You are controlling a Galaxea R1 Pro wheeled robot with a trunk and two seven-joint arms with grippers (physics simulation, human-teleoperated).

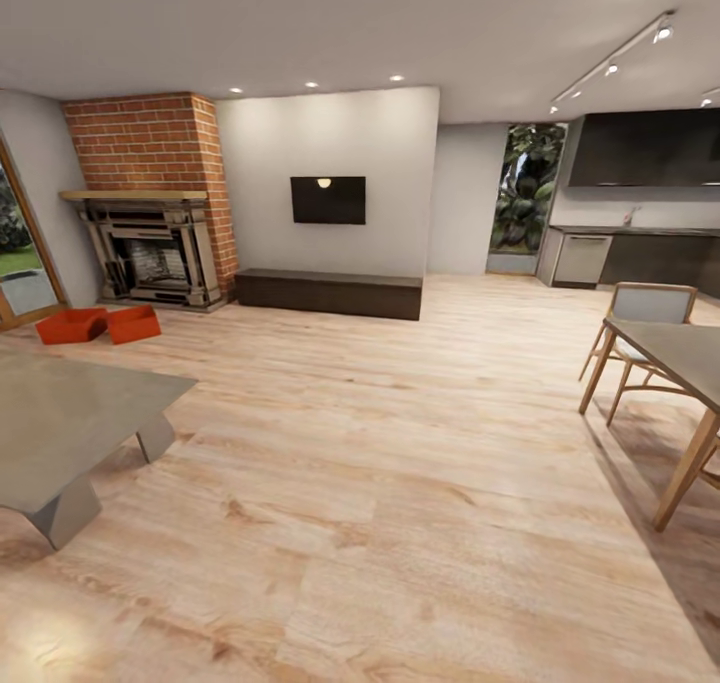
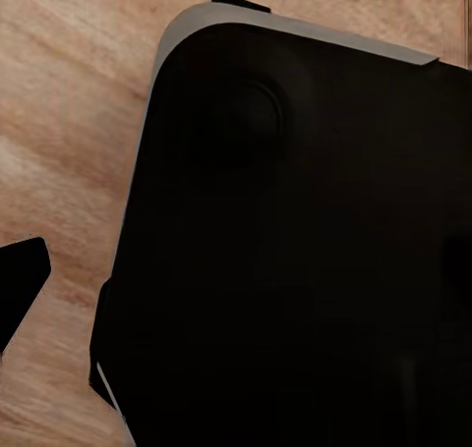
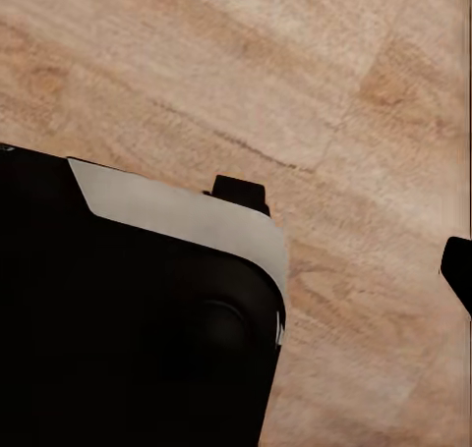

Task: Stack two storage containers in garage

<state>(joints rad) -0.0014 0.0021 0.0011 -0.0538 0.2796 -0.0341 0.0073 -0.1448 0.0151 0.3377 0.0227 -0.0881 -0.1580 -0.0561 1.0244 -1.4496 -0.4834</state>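
Observation:
Two red-orange open-topped storage containers [image 1: 70, 325] [image 1: 134, 324] sit side by side and touching on the living room's light wood floor, far left in the head view. They are in front of the dark fireplace [image 1: 152, 258] under red brick. In the left wrist view, one dark fingertip [image 2: 22, 270] of my left gripper shows at the frame edge, beside the robot's black base [image 2: 295, 251]. The right wrist view has a dark fingertip [image 3: 458, 266] at its edge over bare planks, with nothing between the fingers. Both grippers are far from the containers.
A low grey table [image 1: 70, 423] stands at the near left, between me and the containers. A dark bench [image 1: 330, 293] runs under the wall TV. A dining table [image 1: 680, 358] and chair [image 1: 640, 323] stand at the right. Wide wood floor [image 1: 380, 443] lies ahead.

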